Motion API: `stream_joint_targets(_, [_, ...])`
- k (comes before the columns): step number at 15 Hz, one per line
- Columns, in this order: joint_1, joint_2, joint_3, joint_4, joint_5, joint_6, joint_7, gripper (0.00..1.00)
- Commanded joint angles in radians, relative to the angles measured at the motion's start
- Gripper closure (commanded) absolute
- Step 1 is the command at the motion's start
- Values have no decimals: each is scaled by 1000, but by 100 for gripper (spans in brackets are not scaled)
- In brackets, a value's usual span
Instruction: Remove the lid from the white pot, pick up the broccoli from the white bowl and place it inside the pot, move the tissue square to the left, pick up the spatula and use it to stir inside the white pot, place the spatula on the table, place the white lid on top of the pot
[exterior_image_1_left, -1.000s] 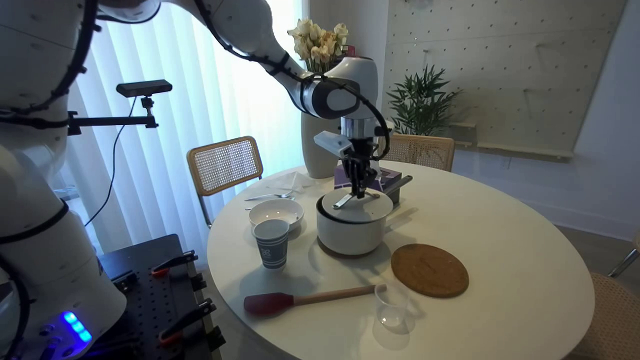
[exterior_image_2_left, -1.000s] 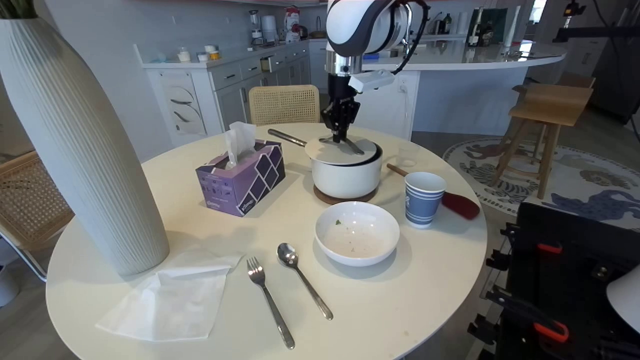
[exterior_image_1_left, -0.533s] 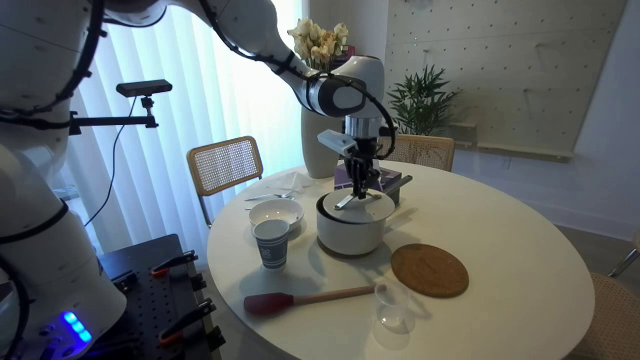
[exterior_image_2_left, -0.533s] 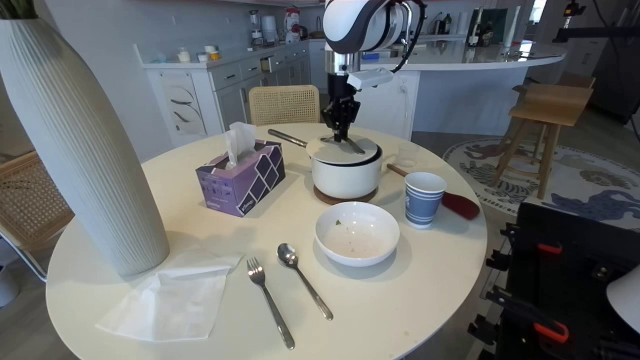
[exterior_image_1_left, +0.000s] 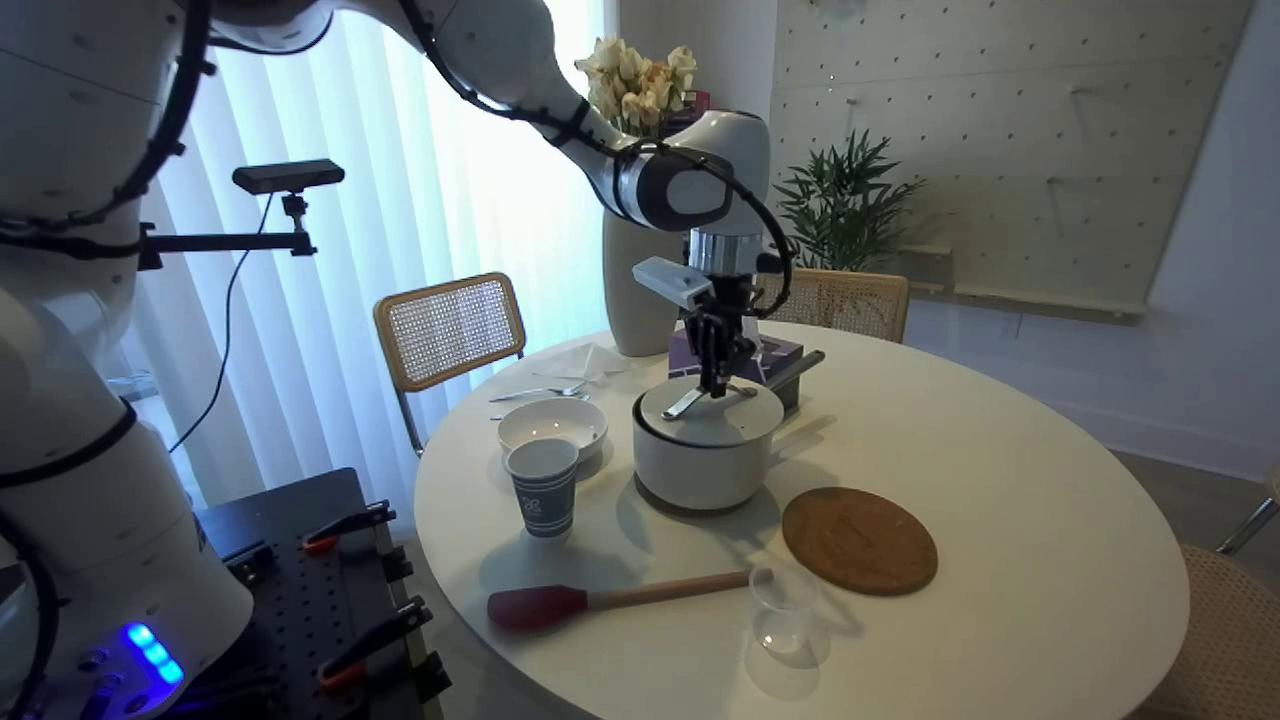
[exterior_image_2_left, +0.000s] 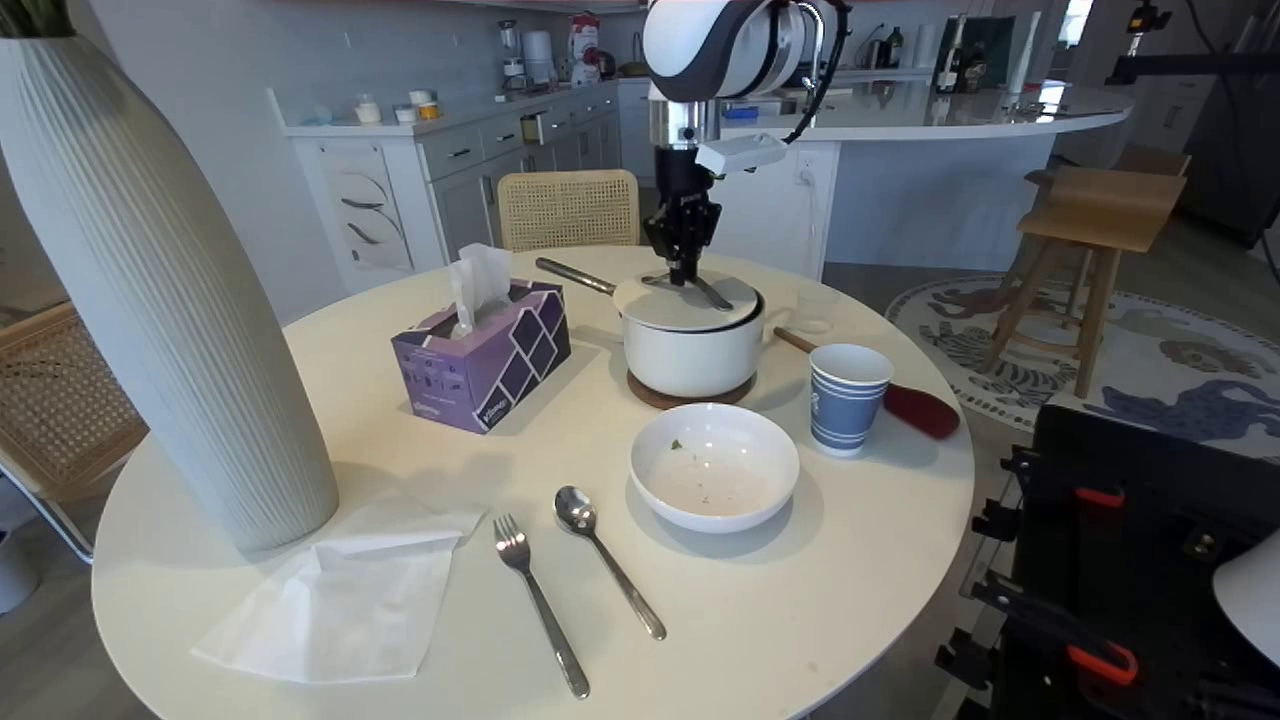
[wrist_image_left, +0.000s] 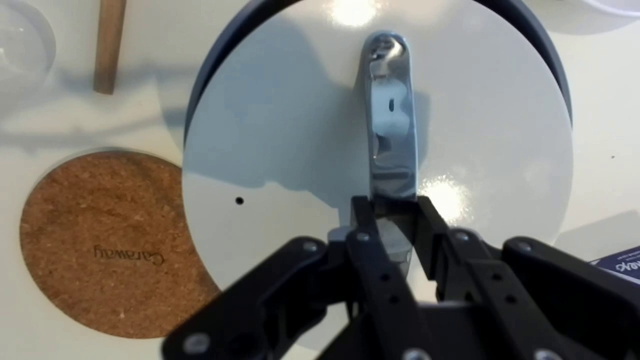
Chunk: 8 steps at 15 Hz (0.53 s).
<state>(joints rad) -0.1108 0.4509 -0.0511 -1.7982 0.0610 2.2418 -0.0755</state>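
The lid (wrist_image_left: 320, 135) lies over the pot (exterior_image_2_left: 690, 362), straight below the gripper (wrist_image_left: 392, 206), which pinches the lid's grey handle (wrist_image_left: 392, 120) between its fingers. The lid sits a little off centre — a dark strip of the pot's rim shows along one side; whether they touch all round, I cannot tell. Under the gripper, the pot stands upright on a brown mat (exterior_image_2_left: 650, 396), on the round white worktop (exterior_image_1_left: 1010, 500). Near the gripper, around the pot, are a white bowl (exterior_image_2_left: 745, 468) with small green scraps (exterior_image_2_left: 676, 445) in it, a flat cork disc (exterior_image_1_left: 860, 540) and a purple tissue box (exterior_image_2_left: 485, 375). A little farther from the gripper, a blue striped cup (exterior_image_2_left: 848, 405) stands beside the bowl. Near that cup lies the spatula (exterior_image_1_left: 620, 598) — red head by the worktop's edge, wooden end near a clear cup (exterior_image_1_left: 783, 600). Well apart from the gripper, a spoon (exterior_image_2_left: 616, 572) and a fork (exterior_image_2_left: 541, 604) lie side by side, then a loose tissue (exterior_image_2_left: 345, 600) near a tall ribbed vase (exterior_image_2_left: 180, 320).
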Motion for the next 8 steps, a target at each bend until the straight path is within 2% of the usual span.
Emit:
stream_joint_targets(1, [-15, -14, 13, 7, 20, -75, -35, 94])
stream_joint_targets(8, [-15, -11, 11, 19, 19, -128, -35, 94])
